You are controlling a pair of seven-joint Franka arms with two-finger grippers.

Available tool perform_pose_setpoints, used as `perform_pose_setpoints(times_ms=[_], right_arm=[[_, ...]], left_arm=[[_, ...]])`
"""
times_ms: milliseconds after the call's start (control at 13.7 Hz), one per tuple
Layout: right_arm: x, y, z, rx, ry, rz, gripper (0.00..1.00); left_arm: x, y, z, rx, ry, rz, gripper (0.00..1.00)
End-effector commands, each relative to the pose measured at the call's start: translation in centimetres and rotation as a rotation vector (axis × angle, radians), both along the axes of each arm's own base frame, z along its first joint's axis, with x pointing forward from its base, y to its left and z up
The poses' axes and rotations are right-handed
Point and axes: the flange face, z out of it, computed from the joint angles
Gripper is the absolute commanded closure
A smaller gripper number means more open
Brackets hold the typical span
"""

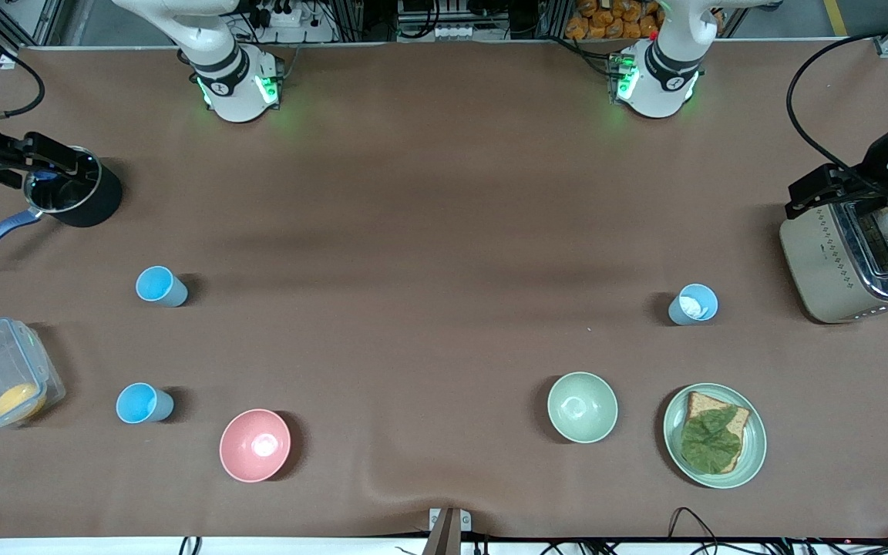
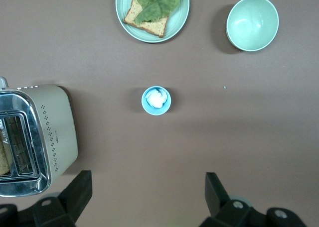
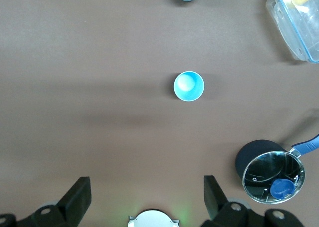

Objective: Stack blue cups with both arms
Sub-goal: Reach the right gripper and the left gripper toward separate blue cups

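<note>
Three blue cups are standing upright and unstacked: one cup point(image 1: 161, 286) and a nearer cup point(image 1: 143, 404) toward the right arm's end, a third cup point(image 1: 694, 304) beside the toaster point(image 1: 849, 262). The left gripper point(image 2: 147, 197) and right gripper point(image 3: 147, 197) are being held high with fingers spread wide, nothing grasped. Each descent is best centred over a rim, one finger inside.

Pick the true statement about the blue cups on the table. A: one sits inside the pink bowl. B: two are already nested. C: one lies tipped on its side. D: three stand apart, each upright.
D: the three blue cups each stand upright and alone on the table, none nested, and the pink bowl holds no cup.
</note>
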Motion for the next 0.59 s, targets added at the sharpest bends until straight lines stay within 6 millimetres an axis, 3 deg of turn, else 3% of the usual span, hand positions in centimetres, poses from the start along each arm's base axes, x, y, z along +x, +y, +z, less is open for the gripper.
perform_pose_setpoints(times_ms=[0,146,220,366,512], right_arm=[[-0.8,0.1,0.4,-0.012,0.005,0.009,0.00],[-0.9,0.0,0.4,-0.012,0.005,0.007,0.00],[-0.8,0.0,0.2,-0.012,0.010,0.007,0.00],[-0.4,-0.1,-1.0,-0.008,0.042,0.018,0.00],[1.4,0.0,-5.4,-0.004,0.146,0.008,0.00]], left_arm=[[-0.6,0.3,0.6,-0.007,0.011,-0.022,0.00],[0.5,0.2,-1.5,-0.008,0.049,-0.023,0.00],[1.7,0.4,-3.8,-0.016,0.080,-0.018,0.00],[3.9,0.5,-10.2,-0.021,0.093,-0.011,0.00],[4.0,0.9,-17.3,-0.011,0.024,-0.006,0.00]])
